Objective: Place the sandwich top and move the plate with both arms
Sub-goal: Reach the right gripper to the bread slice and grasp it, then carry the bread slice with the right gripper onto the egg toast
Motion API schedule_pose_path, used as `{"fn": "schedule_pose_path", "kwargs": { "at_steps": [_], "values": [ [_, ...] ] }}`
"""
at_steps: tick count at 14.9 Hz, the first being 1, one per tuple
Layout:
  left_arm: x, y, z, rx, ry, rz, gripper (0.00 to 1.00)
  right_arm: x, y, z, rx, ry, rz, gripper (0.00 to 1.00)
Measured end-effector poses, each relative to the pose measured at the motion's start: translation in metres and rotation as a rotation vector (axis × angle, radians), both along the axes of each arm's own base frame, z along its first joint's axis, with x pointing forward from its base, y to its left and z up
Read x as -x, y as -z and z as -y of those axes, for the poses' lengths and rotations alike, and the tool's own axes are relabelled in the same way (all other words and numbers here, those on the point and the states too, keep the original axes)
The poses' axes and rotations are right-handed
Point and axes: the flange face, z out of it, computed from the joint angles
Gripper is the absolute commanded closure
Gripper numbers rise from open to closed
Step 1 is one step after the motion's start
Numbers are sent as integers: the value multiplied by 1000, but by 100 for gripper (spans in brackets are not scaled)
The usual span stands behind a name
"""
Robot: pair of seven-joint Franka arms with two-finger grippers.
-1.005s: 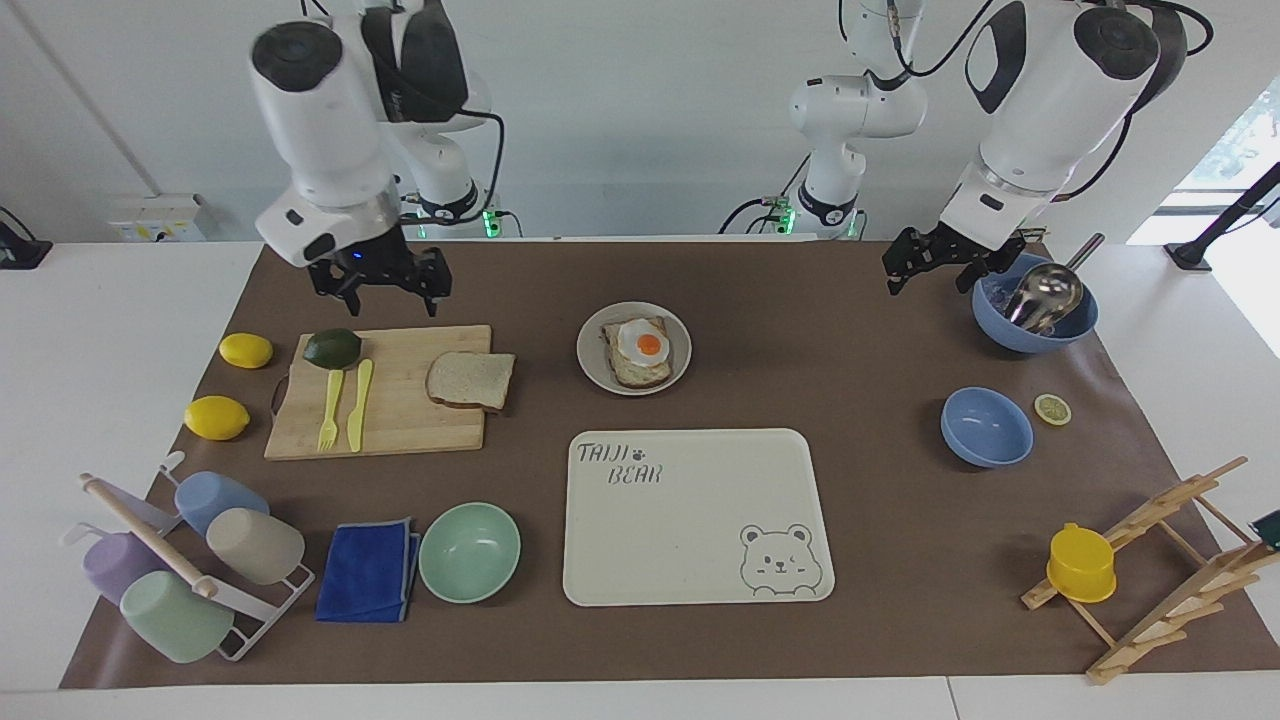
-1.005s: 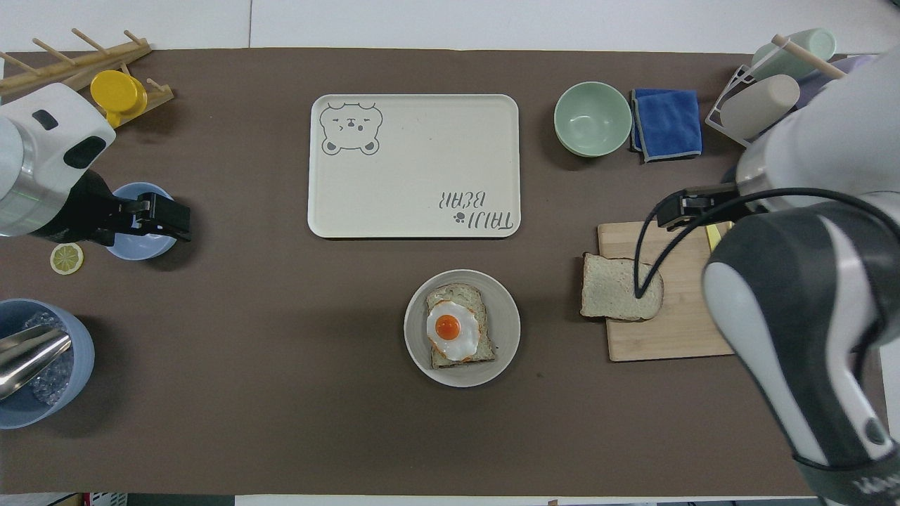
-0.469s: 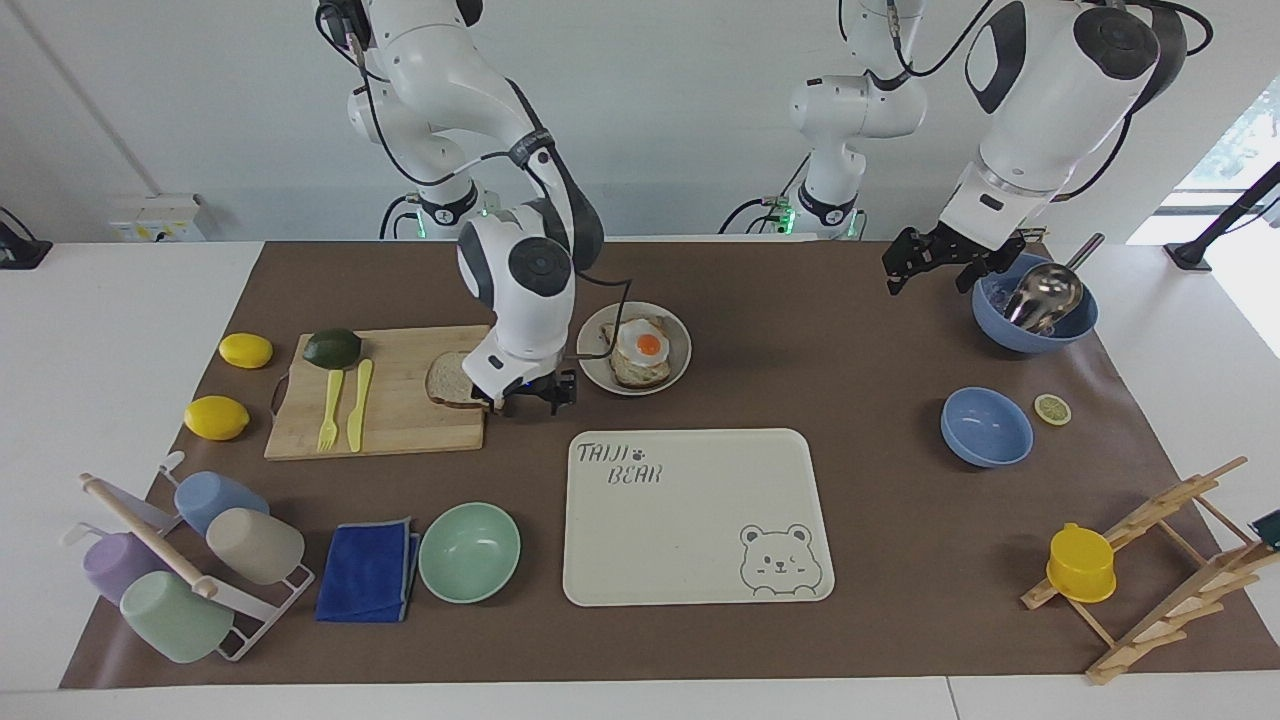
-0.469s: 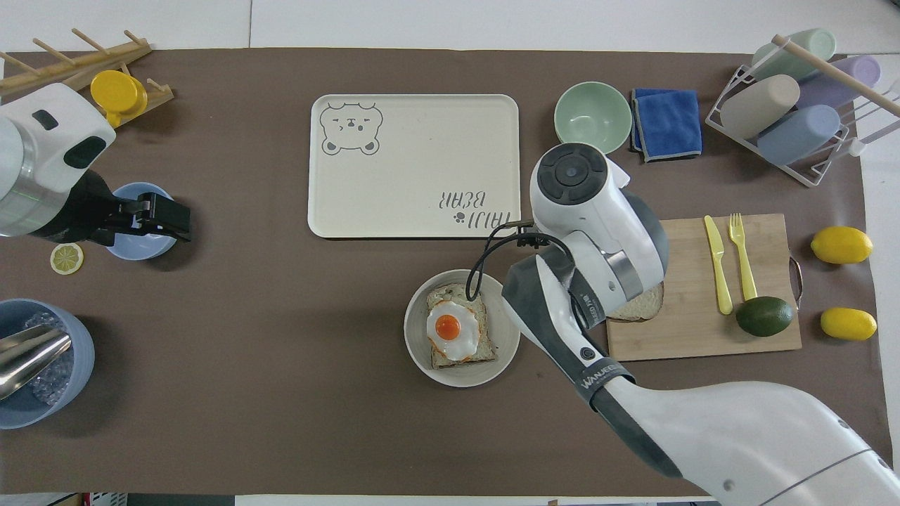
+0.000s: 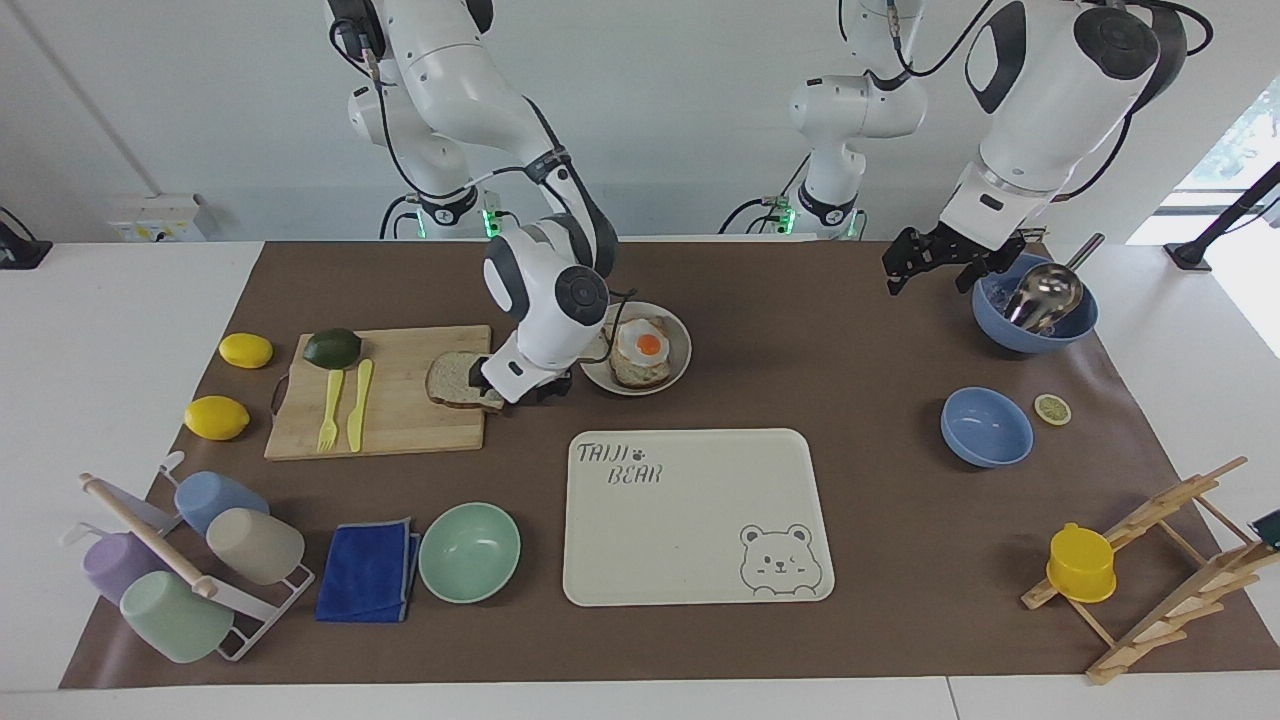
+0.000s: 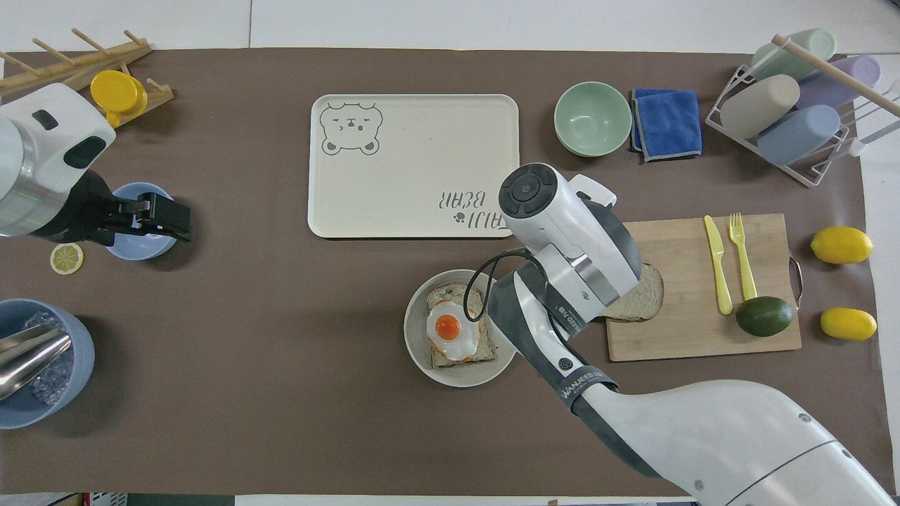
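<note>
The sandwich top [image 5: 455, 378] lies flat on the wooden cutting board [image 5: 390, 420], at the board's end toward the plate; it also shows in the overhead view [image 6: 643, 299]. The plate [image 5: 683, 365] stands beside the board and holds a toasted slice with a fried egg [image 5: 645, 348]. My right gripper [image 5: 525, 390] is low at the bread's edge, between the bread and the plate; in the overhead view my right wrist hides it. My left gripper [image 5: 925, 262] hangs open and empty, waiting, over the small blue bowl [image 6: 140, 242].
The cream bear tray [image 5: 700, 540] lies farther from the robots than the plate. A mint bowl [image 5: 470, 550], blue cloth [image 5: 368, 570] and cup rack [image 5: 190, 560] lie farther out than the board. An avocado [image 5: 332, 347], a fork and a knife lie on the board.
My right arm has swung from above the board's near edge down to the bread's edge by the plate, then shifted slightly toward the plate. The bread and left arm have not moved.
</note>
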Motion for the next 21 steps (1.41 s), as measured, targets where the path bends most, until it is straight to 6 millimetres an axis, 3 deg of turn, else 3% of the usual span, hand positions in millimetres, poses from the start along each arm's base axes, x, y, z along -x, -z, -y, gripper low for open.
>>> {"fn": "schedule_pose_path", "kwargs": {
  "at_steps": [6, 8, 10, 11, 12, 17, 21],
  "values": [
    [0, 0, 0, 0, 0, 0, 0, 17, 20, 14, 30, 0, -43, 1],
    [0, 0, 0, 0, 0, 0, 0, 20, 21, 16, 38, -5, -47, 26],
    [0, 0, 0, 0, 0, 0, 0, 22, 20, 17, 50, -13, -47, 64],
    [0, 0, 0, 0, 0, 0, 0, 23, 19, 17, 54, -14, -51, 87],
    [0, 0, 0, 0, 0, 0, 0, 25, 18, 16, 59, -14, -57, 100],
    [0, 0, 0, 0, 0, 0, 0, 32, 2, -1, 80, -36, -65, 100],
    [0, 0, 0, 0, 0, 0, 0, 23, -64, -37, 81, -89, -55, 100]
  ]
}}
